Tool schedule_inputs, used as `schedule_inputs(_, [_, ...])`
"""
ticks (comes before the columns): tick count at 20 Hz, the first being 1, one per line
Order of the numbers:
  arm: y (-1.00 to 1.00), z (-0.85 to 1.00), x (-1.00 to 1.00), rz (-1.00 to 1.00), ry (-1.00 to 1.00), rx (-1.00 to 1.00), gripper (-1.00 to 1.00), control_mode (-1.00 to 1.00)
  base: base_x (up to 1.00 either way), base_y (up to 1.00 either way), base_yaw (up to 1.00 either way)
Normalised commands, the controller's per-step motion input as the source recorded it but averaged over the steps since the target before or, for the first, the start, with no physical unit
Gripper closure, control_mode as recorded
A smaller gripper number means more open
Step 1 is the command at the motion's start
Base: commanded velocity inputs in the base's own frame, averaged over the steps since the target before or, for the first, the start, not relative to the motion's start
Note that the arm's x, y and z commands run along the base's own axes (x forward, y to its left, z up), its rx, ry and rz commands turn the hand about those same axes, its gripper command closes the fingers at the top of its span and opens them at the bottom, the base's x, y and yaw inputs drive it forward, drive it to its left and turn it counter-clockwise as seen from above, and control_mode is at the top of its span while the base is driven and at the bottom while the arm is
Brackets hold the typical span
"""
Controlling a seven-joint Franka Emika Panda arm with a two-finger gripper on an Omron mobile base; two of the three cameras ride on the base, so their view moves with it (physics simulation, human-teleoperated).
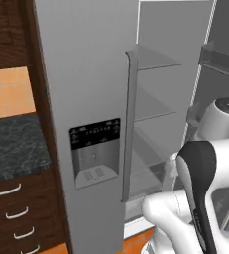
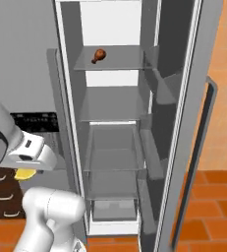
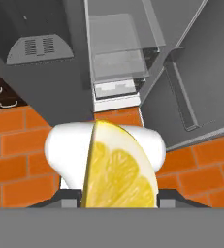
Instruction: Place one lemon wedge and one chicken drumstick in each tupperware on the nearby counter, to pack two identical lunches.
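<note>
We face a grey fridge (image 1: 86, 74) with its right door (image 2: 184, 147) swung open. Inside we see glass shelves (image 2: 110, 106) stacked one above another, a drawer (image 2: 112, 209) at the bottom, and bins (image 2: 154, 142) on the inner side of the open door. The closed left door carries a black panel and dispenser (image 1: 95, 151), with a long grey handle (image 1: 128, 124) at its right edge. Left of the fridge stands a dark wood cabinet (image 1: 17, 213) with curved silver drawer handles (image 1: 9, 190), under an orange wall (image 1: 7, 92). The floor (image 3: 16, 145) is orange brick with pale joints. Light is even and soft.
</note>
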Motion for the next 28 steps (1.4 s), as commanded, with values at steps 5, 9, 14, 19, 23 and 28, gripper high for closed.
schedule_inputs(5, [0.0,0.0,0.0,0.0,0.0,0.0,1.0,1.0,-0.64,1.0,0.04])
schedule_inputs(9, [0.0,0.0,0.0,0.0,0.0,0.0,1.0,1.0,-0.33,1.0,0.1])
schedule_inputs(14, [0.0,0.0,0.0,0.0,0.0,0.0,1.0,1.0,-0.17,1.0,0.18])
schedule_inputs(19, [0.0,0.0,0.0,0.0,0.0,0.0,1.0,1.0,-0.13,1.0,0.22])
schedule_inputs(23, [0.0,0.0,0.0,0.0,0.0,0.0,1.0,1.0,-0.13,1.0,0.22])
schedule_inputs(28, [0.0,0.0,0.0,0.0,0.0,0.0,1.0,1.0,-0.02,1.0,0.2])
